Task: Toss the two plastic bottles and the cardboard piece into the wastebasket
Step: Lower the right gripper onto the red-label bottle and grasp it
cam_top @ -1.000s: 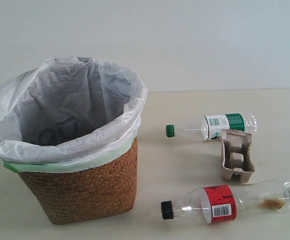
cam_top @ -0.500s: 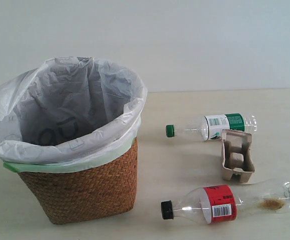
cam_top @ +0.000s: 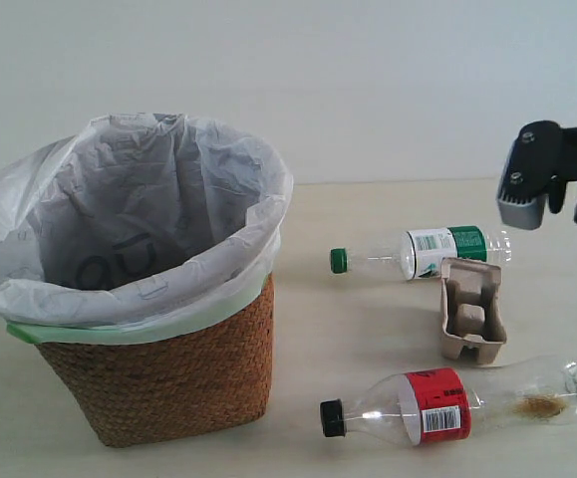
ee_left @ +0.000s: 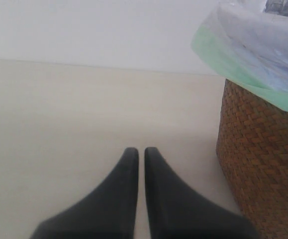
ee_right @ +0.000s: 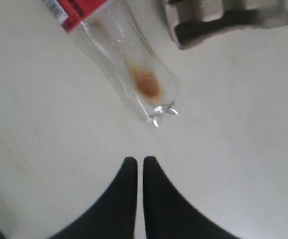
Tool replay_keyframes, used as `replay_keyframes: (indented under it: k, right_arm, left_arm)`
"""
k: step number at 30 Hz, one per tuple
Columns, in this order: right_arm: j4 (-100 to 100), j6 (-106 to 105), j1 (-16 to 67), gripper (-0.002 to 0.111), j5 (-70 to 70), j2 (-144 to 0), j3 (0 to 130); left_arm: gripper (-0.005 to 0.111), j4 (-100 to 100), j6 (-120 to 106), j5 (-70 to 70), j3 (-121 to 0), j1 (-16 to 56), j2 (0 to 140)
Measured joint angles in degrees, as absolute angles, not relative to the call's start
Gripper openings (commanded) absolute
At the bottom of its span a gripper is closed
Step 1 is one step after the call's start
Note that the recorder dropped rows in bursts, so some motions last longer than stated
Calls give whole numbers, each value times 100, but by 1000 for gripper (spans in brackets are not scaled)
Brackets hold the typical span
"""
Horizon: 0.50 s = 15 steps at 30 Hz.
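The wicker wastebasket (cam_top: 168,378) with its white bag stands at the left; its side (ee_left: 263,149) also shows in the left wrist view. The green-capped bottle (cam_top: 418,251) lies right of it. The cardboard piece (cam_top: 473,311) lies just in front of that bottle. The red-labelled, black-capped bottle (cam_top: 447,403) lies nearest the front; its clear base (ee_right: 134,74) shows in the right wrist view, with the cardboard piece (ee_right: 228,17) beside it. My right gripper (ee_right: 140,160) is shut and empty, short of the bottle's base. My left gripper (ee_left: 141,150) is shut and empty beside the wastebasket.
The right arm's dark body (cam_top: 557,189) hangs at the right edge, above the bottles. A pale wall stands behind the light tabletop (cam_top: 368,329).
The right arm has come into the exterior view at the right edge. The bottles, cardboard piece and wastebasket have not moved.
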<state>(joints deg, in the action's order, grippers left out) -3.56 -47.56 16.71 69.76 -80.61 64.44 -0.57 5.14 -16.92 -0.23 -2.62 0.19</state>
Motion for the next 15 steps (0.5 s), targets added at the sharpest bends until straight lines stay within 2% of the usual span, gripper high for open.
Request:
replay_keyframes:
  k: [6, 8, 15]
  right_arm:
    - [-164, -4790, 1671, 46, 6897, -8415, 6293]
    - [-149, -4790, 1671, 49, 6761, -8510, 6252]
    - [-433, -5061, 1671, 49, 6309, -8713, 6037]
  left_arm:
    - [4, -57, 514, -1692, -23, -262, 19]
    - [4, -57, 514, -1692, -23, -262, 19]
    - [4, -57, 514, -1692, -23, -262, 19]
